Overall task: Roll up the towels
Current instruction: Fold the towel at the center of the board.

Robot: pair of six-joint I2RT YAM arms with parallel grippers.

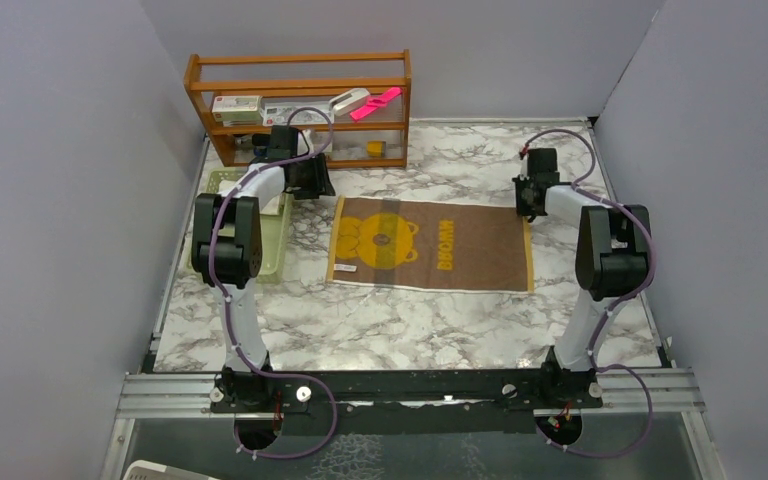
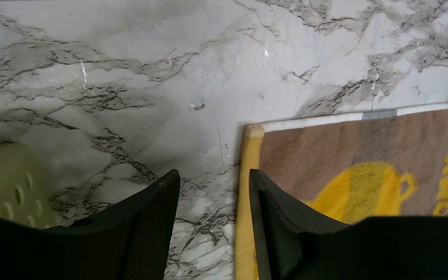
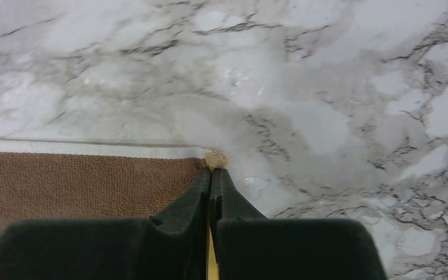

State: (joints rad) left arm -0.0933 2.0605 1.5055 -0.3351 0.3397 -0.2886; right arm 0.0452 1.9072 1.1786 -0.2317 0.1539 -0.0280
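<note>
- Marble table (image 1: 400,320): lying under the bear towel (image 1: 430,245), which is spreading flat, bear face up.
- Green basket (image 1: 274,250): sitting just left of the towel.
- Left gripper (image 2: 214,175): hovering released, jaws straddling the towel's far left corner.
- Right gripper (image 3: 212,172): clenching on the towel's far right corner, seemingly pinching its yellow edge.

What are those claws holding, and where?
The right gripper pinches the brown bear towel by its far right corner. The left gripper is open over the far left corner, holding nothing.
</note>
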